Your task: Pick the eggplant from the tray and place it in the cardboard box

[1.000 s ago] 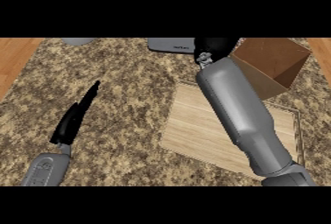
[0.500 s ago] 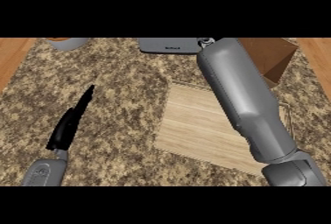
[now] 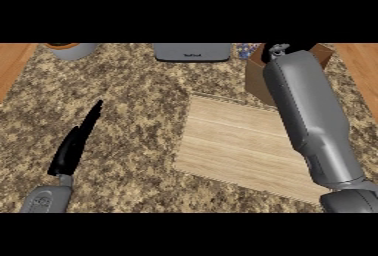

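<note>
The wooden tray [image 3: 236,145] lies flat on the counter with nothing on it that I can see. The cardboard box [image 3: 258,81] stands at the far right, just beyond the tray. My right forearm [image 3: 310,115] stretches up across the tray to the box's opening. My right hand [image 3: 260,50] shows only as a dark bit at the box's top edge. No eggplant is visible; the arm and the box could be hiding it. My left hand [image 3: 74,145] rests open at the lower left, fingers straight and pointing away.
A grey appliance [image 3: 192,51] stands at the back centre and a grey pot [image 3: 70,50] at the back left. Something small and speckled [image 3: 246,50] sits just left of the box. Wooden floor shows beyond both counter ends.
My right forearm has swung more upright and reached farther over the box, and the hand that was almost out of view a second ago now shows a little. The view has shifted. My left hand has stayed put.
</note>
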`<act>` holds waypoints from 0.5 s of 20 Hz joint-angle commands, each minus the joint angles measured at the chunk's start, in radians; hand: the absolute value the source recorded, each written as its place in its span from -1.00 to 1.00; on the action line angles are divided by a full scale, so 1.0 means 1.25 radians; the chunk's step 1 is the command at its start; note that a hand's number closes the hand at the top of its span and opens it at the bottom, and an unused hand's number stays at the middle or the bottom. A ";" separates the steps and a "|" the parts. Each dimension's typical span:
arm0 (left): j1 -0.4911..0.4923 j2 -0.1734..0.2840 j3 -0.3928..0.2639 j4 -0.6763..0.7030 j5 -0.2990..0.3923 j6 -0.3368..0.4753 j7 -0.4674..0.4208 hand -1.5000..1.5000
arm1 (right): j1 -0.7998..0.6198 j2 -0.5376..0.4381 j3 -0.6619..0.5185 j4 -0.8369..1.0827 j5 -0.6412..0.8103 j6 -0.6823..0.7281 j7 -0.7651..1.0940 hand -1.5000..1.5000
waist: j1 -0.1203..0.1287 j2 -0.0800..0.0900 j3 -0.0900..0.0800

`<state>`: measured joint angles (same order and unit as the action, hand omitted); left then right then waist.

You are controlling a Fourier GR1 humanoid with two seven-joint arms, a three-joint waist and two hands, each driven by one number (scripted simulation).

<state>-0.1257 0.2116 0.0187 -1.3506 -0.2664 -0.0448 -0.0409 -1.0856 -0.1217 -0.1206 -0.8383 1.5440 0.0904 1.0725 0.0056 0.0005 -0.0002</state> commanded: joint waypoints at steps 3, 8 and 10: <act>-0.005 -0.018 -0.011 -0.015 -0.006 0.007 0.026 0.00 | 0.101 0.007 -0.128 -0.015 -0.111 -0.019 0.026 1.00 | -0.009 -0.001 0.001; 0.017 0.001 0.012 0.021 0.001 0.000 -0.050 0.00 | 0.135 0.018 -0.166 0.011 -0.204 -0.092 -0.119 -1.00 | 0.003 0.002 0.000; 0.005 0.008 0.017 0.049 -0.004 -0.002 -0.066 0.00 | 0.143 0.002 -0.167 0.030 -0.204 -0.194 -0.184 -1.00 | 0.005 0.005 0.000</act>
<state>-0.1212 0.2120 0.0244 -1.3466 -0.2716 -0.0449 -0.0614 -0.9414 -0.1131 -0.3114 -0.8218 1.3294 -0.0190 0.9361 0.0078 0.0036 0.0008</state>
